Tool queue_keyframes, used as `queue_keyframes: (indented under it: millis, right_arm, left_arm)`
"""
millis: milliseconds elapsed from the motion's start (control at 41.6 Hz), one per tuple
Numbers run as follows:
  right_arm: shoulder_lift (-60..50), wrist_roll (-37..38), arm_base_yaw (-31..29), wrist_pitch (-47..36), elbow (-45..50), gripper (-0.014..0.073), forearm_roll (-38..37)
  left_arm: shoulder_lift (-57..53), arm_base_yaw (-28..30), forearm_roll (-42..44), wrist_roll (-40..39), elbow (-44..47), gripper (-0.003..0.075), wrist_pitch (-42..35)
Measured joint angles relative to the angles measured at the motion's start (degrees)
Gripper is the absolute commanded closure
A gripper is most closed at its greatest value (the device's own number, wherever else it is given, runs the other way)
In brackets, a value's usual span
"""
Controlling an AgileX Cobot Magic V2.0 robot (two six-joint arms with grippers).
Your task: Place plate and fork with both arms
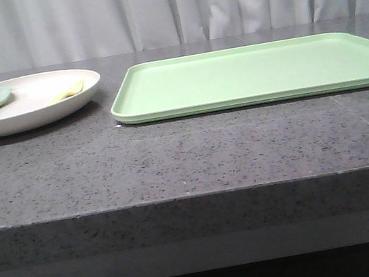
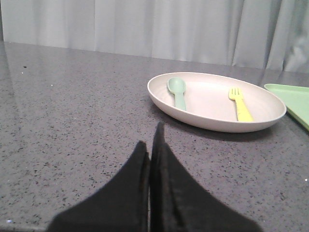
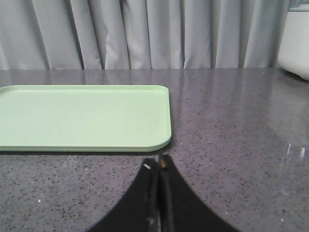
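Your left end effector [image 2: 153, 145] closed, empty | plate [image 2: 270, 121] ahead-right, nearer it | right end effector [image 3: 158, 166] seemingly closed | fork [image 2: 240, 104] handle toward you

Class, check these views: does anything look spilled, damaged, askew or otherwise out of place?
Nothing stands out. The plate sits flat beside the green tray, with the fork and spoon lying apart inside it. Both grippers are shut and empty.

both claws [image 2: 150, 145] [image 3: 159, 166] closed, empty
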Motion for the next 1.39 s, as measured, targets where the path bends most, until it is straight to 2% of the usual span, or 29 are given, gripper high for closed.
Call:
queue_keyframes:
  millis: [721, 962, 1130, 1395]
  right_arm:
    - [0.0, 0.0, 0.0, 0.0, 0.0, 0.0713, 0.0]
    - [0.0, 0.0, 0.0, -1.0, -0.65, 0.0713, 0.0]
    - [0.0, 0.0, 0.0, 6.0, -8.84, 0.0713, 0.0]
    - [5.96, -1.37, 0.0, 19.28, -23.5, 0.0713, 0.0]
  left_arm:
    - [0.0, 0.0, 0.0, 0.0, 0.0, 0.0738, -0.1]
    - [0.0, 0.0, 0.0, -0.1, -0.35, 0.0738, -4.14]
    - [0.0, 0.0, 0.0, -0.1, -7.25, 0.0738, -0.42]
    - [6.44, 0.0, 0.23, -0.1, -25.21, 0.0738, 13.14]
